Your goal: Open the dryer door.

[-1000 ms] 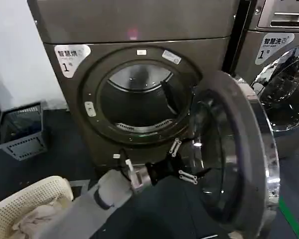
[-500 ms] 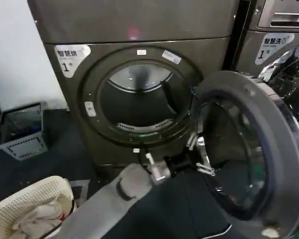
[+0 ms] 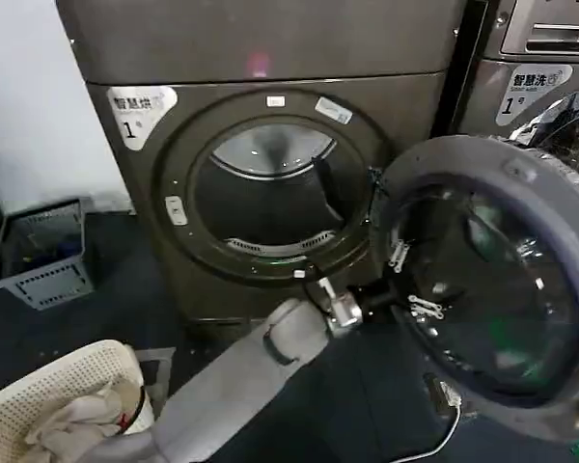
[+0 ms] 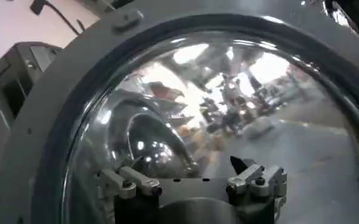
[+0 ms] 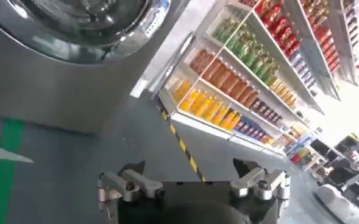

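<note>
Pushing dryer door [image 3: 560, 260] wide | left claw [image 3: 412, 282] apart against inner glass, right touching nothing | risk: door hits neighbouring machine [image 3: 531, 87]

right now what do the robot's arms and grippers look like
The left arm wears a pale grey fabric sleeve with a dark band, ending in a silver metal wrist ring. The left gripper is black with silver metal finger links. The right gripper has the same black body and grey-silver jointed fingers.
</note>
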Controlling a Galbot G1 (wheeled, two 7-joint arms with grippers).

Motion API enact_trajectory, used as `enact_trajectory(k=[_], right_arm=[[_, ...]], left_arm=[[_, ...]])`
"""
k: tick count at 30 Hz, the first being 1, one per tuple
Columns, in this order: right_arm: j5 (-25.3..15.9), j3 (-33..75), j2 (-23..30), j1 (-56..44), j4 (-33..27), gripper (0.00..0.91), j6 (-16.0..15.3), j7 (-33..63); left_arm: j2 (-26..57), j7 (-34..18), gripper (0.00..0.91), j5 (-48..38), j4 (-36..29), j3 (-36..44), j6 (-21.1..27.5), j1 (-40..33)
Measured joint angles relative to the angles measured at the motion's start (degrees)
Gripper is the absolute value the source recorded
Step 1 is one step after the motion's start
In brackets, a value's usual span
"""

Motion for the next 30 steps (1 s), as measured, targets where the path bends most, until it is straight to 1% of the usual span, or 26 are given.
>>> enact_trajectory(k=[7, 13, 20, 30], right_arm=[[0.1, 0.1, 1.3, -0.2, 2.1, 0.907, -0.2, 0.0], [0.1, 0.1, 2.2, -0.2, 3.5, 0.907, -0.5, 0.4], [0.0, 0.2, 3.0, -0.1, 4.2, 0.907, -0.5, 0.4], [-0.1, 0.2, 3.3, 0.4, 4.4, 0.907, -0.8, 0.6]], left_arm=[[-3.0, -1.7, 0.907, 0.6, 2.8, 0.3, 2.6, -1.3], [-4.8, -4.3, 0.907, 0.7, 3.9, 0.4, 5.2, -1.9], [-6.8, -6.8, 0.907, 0.5, 5.9, 0.4, 6.9, -2.5], [-10.1, -8.3, 0.907, -2.1, 9.1, -0.5, 9.4, -3.3]])
